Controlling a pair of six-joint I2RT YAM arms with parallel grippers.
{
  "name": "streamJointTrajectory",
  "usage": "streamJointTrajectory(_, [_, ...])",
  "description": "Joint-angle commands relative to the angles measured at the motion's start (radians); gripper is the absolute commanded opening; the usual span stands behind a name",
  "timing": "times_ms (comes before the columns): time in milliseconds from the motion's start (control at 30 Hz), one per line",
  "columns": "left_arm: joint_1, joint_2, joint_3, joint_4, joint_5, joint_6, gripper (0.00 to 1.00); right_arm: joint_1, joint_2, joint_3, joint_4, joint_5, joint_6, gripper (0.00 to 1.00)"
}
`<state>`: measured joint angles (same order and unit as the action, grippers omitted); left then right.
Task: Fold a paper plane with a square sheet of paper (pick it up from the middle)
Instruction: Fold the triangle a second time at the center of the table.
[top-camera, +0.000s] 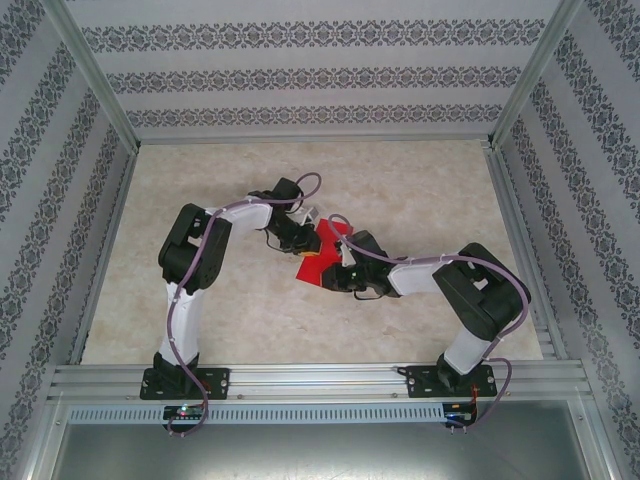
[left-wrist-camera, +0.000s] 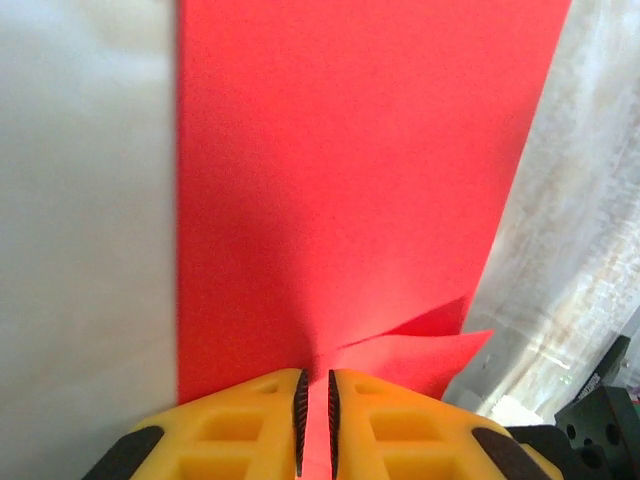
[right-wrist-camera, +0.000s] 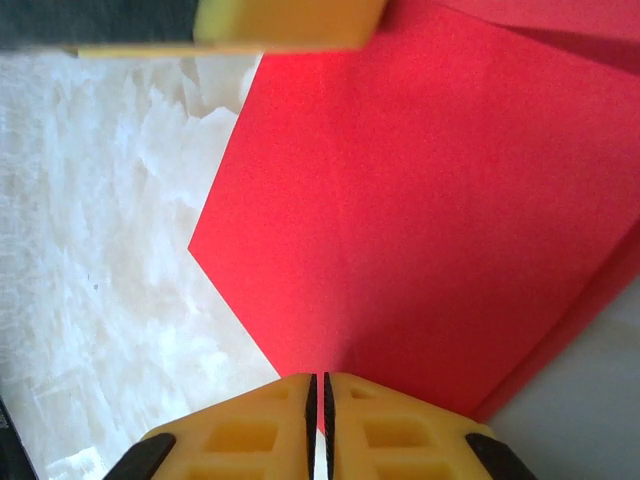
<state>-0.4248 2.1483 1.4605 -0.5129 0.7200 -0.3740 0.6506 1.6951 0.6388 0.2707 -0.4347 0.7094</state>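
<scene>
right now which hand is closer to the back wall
Left. The left hand is at the red paper's far side, nearer the back wall; the right hand is at its near side.

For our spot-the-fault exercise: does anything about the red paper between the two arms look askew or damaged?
One oddity: beside the left fingers, a corner flap of the red paper sheet juts out sideways, off the straight edge, as if bent or unevenly folded. No tears visible.
</scene>
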Motion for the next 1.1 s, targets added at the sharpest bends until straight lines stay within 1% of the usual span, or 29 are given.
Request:
streamJointTrajectory(0, [0.033,0.024,0.040,-0.018,-0.074,-0.002,0.18,0.013,0.021,-0.068,-0.157,-0.013,0.022,0.14])
streamJointTrajectory(133, [0.041,0.037,0.060,-0.036,-0.088,0.005,0.18,0.013,0.016,-0.073,-0.160,-0.015,0.018,0.14])
streamJointTrajectory(367, [0.041,0.030,0.074,-0.045,-0.073,0.009,0.19,0.013,-0.015,-0.048,-0.157,-0.031,0.016,0.15])
streamJointTrajectory(567, [0.041,-0.034,0.078,-0.055,-0.057,0.009,0.23,-0.005,-0.116,0.014,-0.179,-0.043,0.015,0.27])
streamJointTrajectory(667, [0.040,-0.074,0.068,-0.060,-0.065,0.011,0.29,-0.039,-0.163,0.043,-0.207,-0.039,0.000,0.32])
streamJointTrajectory(833, [0.040,-0.155,0.020,-0.055,-0.086,0.015,0.41,-0.108,-0.185,0.102,-0.310,0.010,-0.099,0.41])
streamJointTrajectory(900, [0.040,-0.190,-0.011,-0.041,-0.091,0.012,0.45,-0.137,-0.175,0.120,-0.322,0.014,-0.127,0.43])
streamJointTrajectory(1000, [0.041,-0.237,-0.058,-0.020,-0.086,0.005,0.50,-0.150,-0.136,0.184,-0.379,0.030,-0.190,0.46])
streamJointTrajectory(1067, [0.041,-0.272,-0.098,0.009,-0.080,-0.007,0.53,-0.158,-0.094,0.217,-0.378,0.004,-0.208,0.46])
